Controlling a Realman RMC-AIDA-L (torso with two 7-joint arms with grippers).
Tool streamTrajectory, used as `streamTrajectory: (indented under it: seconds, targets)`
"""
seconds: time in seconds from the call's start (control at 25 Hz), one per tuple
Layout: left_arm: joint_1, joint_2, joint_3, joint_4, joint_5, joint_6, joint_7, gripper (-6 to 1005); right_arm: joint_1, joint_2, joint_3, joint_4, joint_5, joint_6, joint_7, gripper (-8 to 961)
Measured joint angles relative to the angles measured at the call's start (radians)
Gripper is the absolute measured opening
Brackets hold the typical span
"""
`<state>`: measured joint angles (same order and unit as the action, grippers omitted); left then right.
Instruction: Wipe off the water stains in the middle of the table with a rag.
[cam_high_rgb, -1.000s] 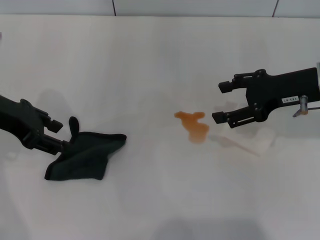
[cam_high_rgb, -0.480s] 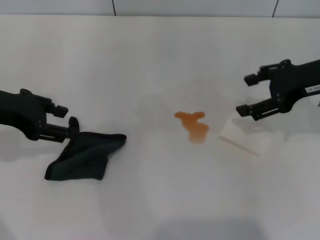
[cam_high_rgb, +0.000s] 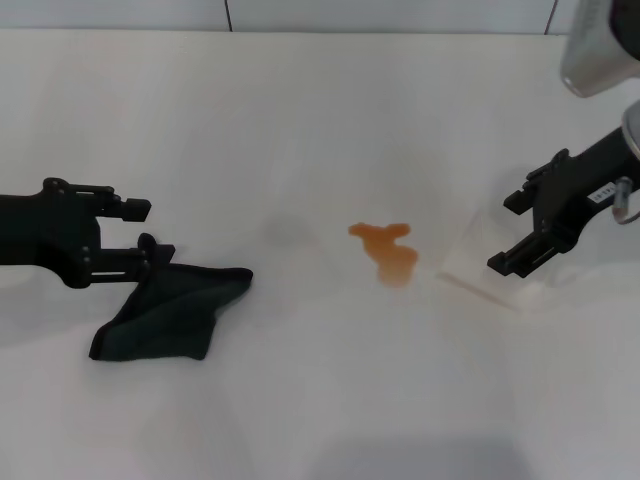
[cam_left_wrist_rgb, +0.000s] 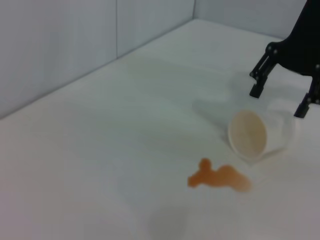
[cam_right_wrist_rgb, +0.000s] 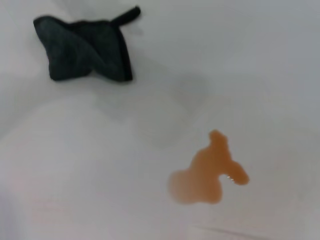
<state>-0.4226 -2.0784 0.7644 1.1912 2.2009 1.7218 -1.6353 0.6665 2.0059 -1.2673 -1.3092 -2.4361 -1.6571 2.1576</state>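
Note:
The rag (cam_high_rgb: 170, 308), dark and crumpled, lies on the white table (cam_high_rgb: 300, 120) at the left; it also shows in the right wrist view (cam_right_wrist_rgb: 85, 50). My left gripper (cam_high_rgb: 145, 236) is open at the rag's far edge, its near finger by the loop tab, holding nothing. The water stains (cam_high_rgb: 386, 250) are an orange-brown blotch in the middle, also in the left wrist view (cam_left_wrist_rgb: 218, 178) and the right wrist view (cam_right_wrist_rgb: 207, 172). My right gripper (cam_high_rgb: 512, 232) is open and empty to the right of the blotch; it shows in the left wrist view (cam_left_wrist_rgb: 277, 102).
A translucent plastic cup (cam_high_rgb: 488, 265) lies on its side right of the blotch, just below the right gripper, its mouth toward the blotch (cam_left_wrist_rgb: 257, 136). A silver arm part (cam_high_rgb: 600, 50) hangs at the top right. A wall runs along the table's far edge.
The left gripper has lifted and levelled at the rag's far edge. The right gripper has drawn back to the right and tilted, leaving the cup on the table.

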Motion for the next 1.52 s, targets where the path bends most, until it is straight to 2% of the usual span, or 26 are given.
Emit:
streamTrajectory:
  seconds: [0.32,0.72,1.16,1.52]
  targets:
    - [0.064,0.001,-0.001,-0.032,-0.102,-0.005,0.076,648,0.056,0.004,-0.068,0.002,-0.065,-0.021,0.094,855]
    - [0.067,0.0,0.007,-0.045,-0.159,0.016,0.104,646,0.074,0.004,-0.132,0.017,-0.09,-0.054,0.185,854]
    - [0.06,0.002,0.017,-0.064,-0.189,0.059,0.123,645,0.09,0.008,-0.186,0.056,-0.113,-0.014,0.233,854]
    - [0.059,0.001,0.047,-0.071,-0.186,0.052,0.123,643,0.111,0.008,-0.184,0.074,-0.134,0.0,0.306,854]
